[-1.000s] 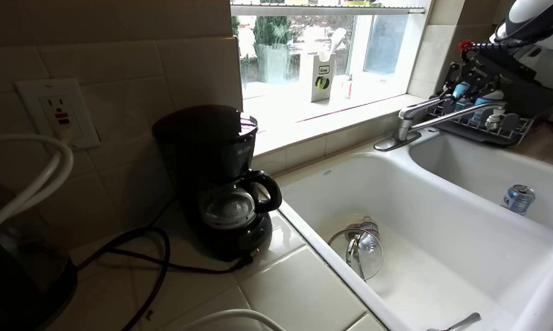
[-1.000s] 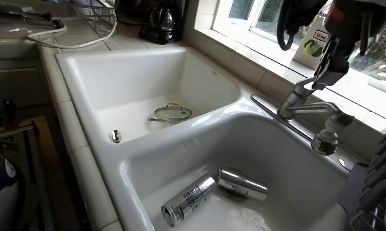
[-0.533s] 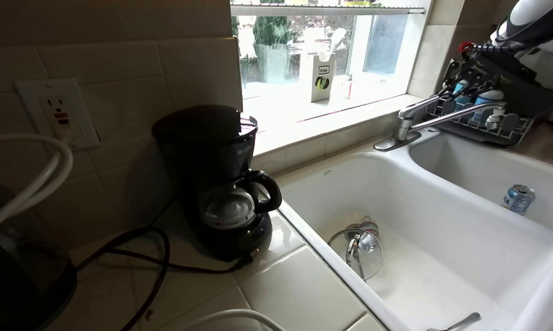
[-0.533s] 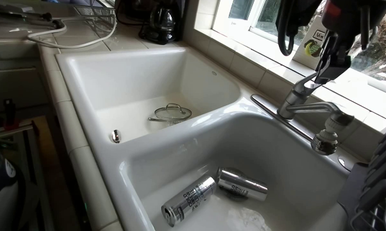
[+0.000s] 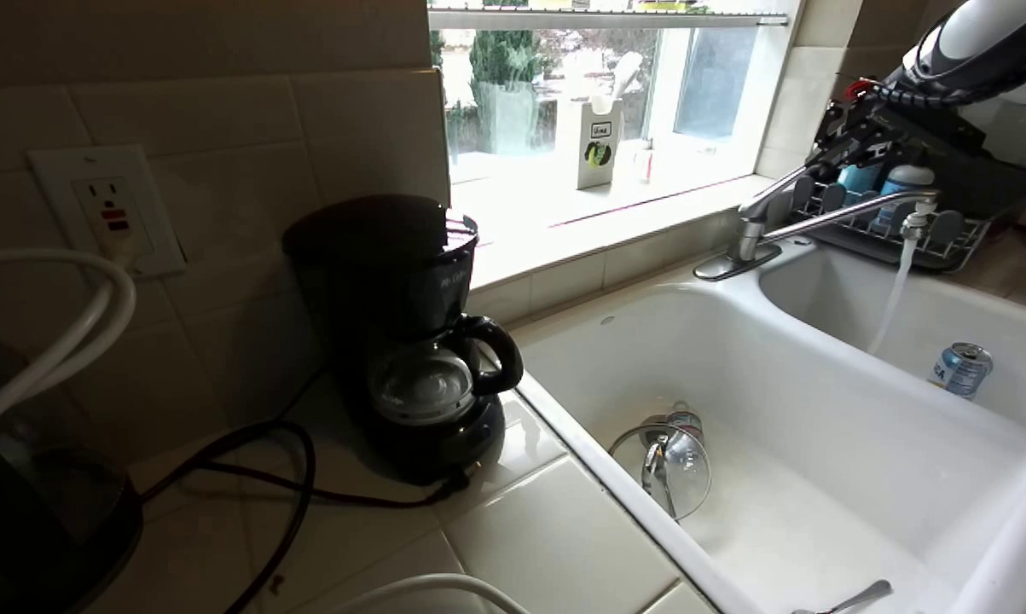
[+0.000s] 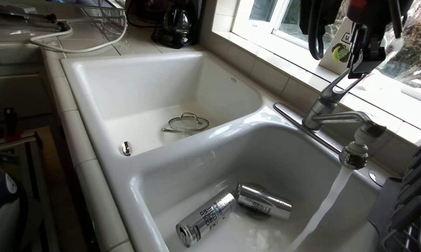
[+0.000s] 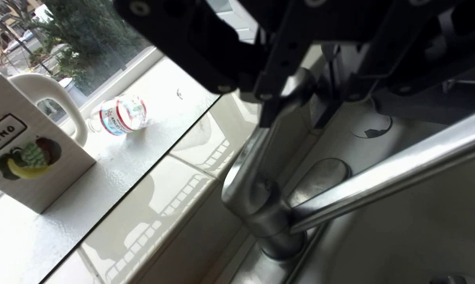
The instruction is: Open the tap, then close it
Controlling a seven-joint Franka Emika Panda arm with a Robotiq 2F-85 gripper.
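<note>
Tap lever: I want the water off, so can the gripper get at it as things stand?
Likely yes: the wrist view shows the gripper at the free end of the lever, with nothing apparently between them.

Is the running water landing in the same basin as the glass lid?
No, the stream from the tap falls into the basin with two cans, and the glass lid is in the other basin.

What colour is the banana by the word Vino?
The banana is yellow, clearest in the wrist view.
</note>
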